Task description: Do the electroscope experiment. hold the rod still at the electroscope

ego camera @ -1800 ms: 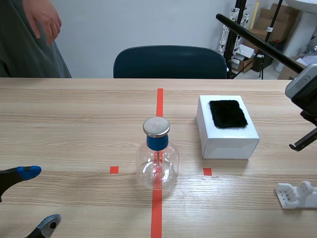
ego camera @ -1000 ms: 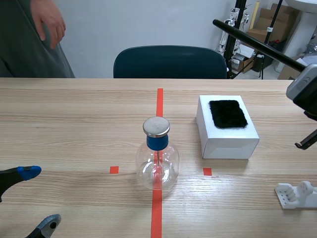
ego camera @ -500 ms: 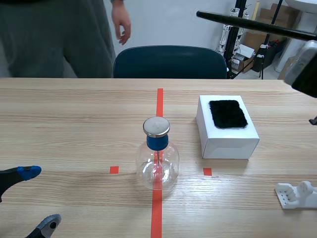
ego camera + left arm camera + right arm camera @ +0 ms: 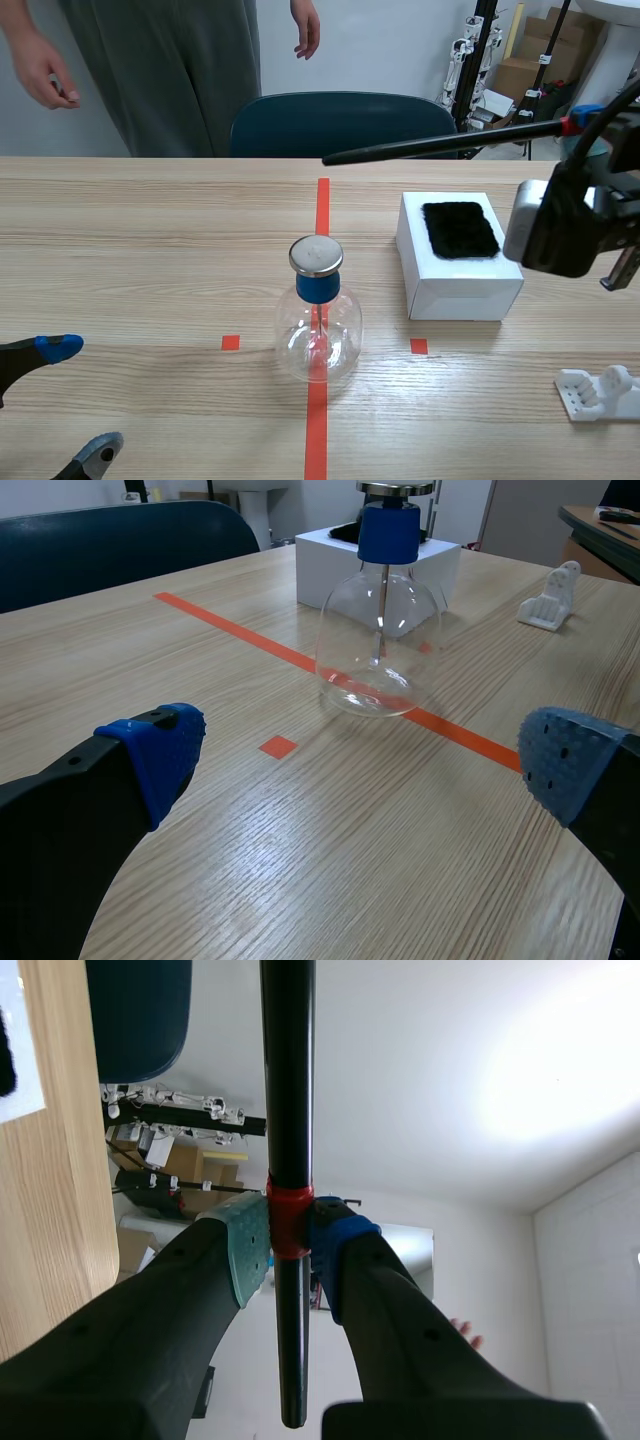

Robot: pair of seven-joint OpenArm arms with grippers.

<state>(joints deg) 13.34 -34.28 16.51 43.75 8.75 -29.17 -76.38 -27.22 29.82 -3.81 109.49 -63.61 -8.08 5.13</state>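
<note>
My right gripper (image 4: 290, 1250) is closed narrow on the black rod (image 4: 440, 145). Its two pads press either side of the red band (image 4: 290, 1215) near the held end. From there the rod runs almost level through the air toward my left, high over the table (image 4: 150, 250). Its free tip hangs above and beyond the electroscope (image 4: 318, 320), apart from the metal cap (image 4: 316, 255) (how wide that gap is, I cannot judge). My left gripper (image 4: 362, 755) sits low at the near left of the table. Its fingers are spread wide with nothing between them, and the electroscope is ahead of it.

Across the table a person (image 4: 180, 70) stands with hands at their sides, next to a dark blue chair (image 4: 340, 125) at the far edge. On my right of the electroscope, near it but not touching, sits a white box (image 4: 460, 275) with a black fuzzy pad (image 4: 459, 229) lying on top. The electroscope is a round glass flask with a blue stopper (image 4: 318, 288) under the cap, and it stands on the long orange-red tape line. A small white stand (image 4: 600, 392) lies at the near right of the table, below my right arm.
</note>
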